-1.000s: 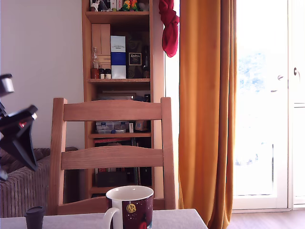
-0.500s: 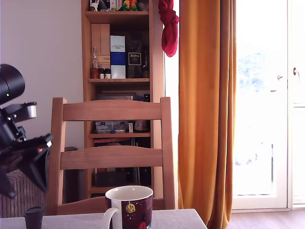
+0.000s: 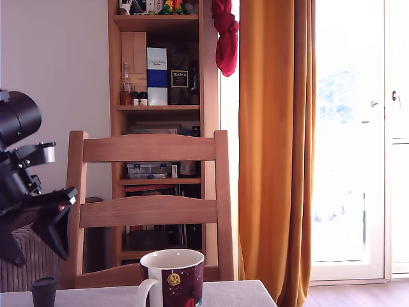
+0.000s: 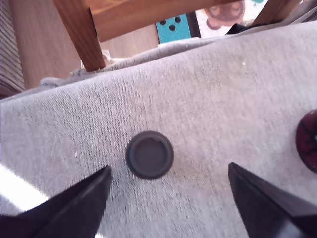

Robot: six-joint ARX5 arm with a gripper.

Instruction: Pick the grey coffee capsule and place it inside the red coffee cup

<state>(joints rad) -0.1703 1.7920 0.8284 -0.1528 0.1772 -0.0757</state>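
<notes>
Grey coffee capsule [image 4: 149,154], small, dark and round with a wider flat rim on top, stands upright on the pale grey fabric-covered table [image 4: 213,94], at the exterior view's lower left [image 3: 44,291]. Nothing touches it. In the wrist view it sits between the two black fingers [image 4: 74,203], and cloth shows between it and each of them. The black gripper [image 4: 168,196] is spread wide, far wider than the capsule, and grips nothing. In the exterior view the gripper [image 3: 38,240] hangs in the air above the capsule, clearly clear of it, with its fingers pointing down.

Well apart from the capsule, toward the exterior view's right, stands the dark red ceramic coffee cup [image 3: 176,278] with a white inside, a white handle, a small round gold emblem and bright red markings. It is upright on the same table, and only a sliver of its dark red side [image 4: 308,140] shows at the edge of the wrist view.

Behind the table stands a wooden slat-backed chair [image 3: 150,211]. Farther back are a tall wooden bookshelf [image 3: 156,102] filled with boxes and bottles, a long orange curtain [image 3: 275,147], and a bright glazed door [image 3: 354,141].
</notes>
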